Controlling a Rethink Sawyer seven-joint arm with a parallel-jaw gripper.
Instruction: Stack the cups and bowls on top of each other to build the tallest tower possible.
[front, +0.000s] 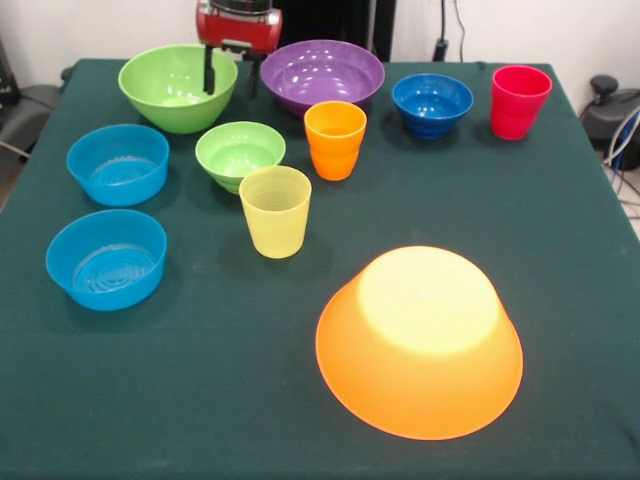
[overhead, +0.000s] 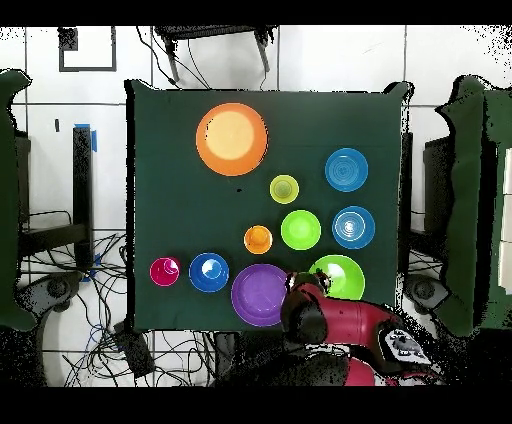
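On the green cloth table (front: 250, 400), nothing is stacked; every cup and bowl stands alone. Clock directions below are read from the front view, centred on the yellow cup (front: 275, 211), which stands upright near table centre.

- Huge orange bowl (front: 419, 342): upside down at 5 o'clock, well apart from the rest. Overhead view shows it as the largest disc (overhead: 232, 139).
- Orange cup (front: 335, 139): upright, at 1 o'clock, near the yellow cup.
- Small green bowl (front: 240, 154): at 11 o'clock, just beside both cups, mouth up.
- Two light blue bowls: one at 9–10 o'clock (front: 118, 164), the other at 8 o'clock (front: 106, 258), near each other, both mouth up.
- Large green bowl (front: 178, 86): 11 o'clock, farther out.
- Large purple bowl (front: 321, 75): 12–1 o'clock, just beside the large green bowl.
- Small dark blue bowl (front: 432, 105): 2 o'clock.
- Red cup (front: 519, 101): upright, 2 o'clock, farthest out, just beside the dark blue bowl.

Gripper (front: 229, 70): two dark fingers hang apart with a clear gap, holding nothing, over the seam between the large green and large purple bowls. One finger (front: 209, 68) overlaps the green bowl's rim in the front view. Red arm housing (overhead: 320, 318) sits at the same spot overhead.
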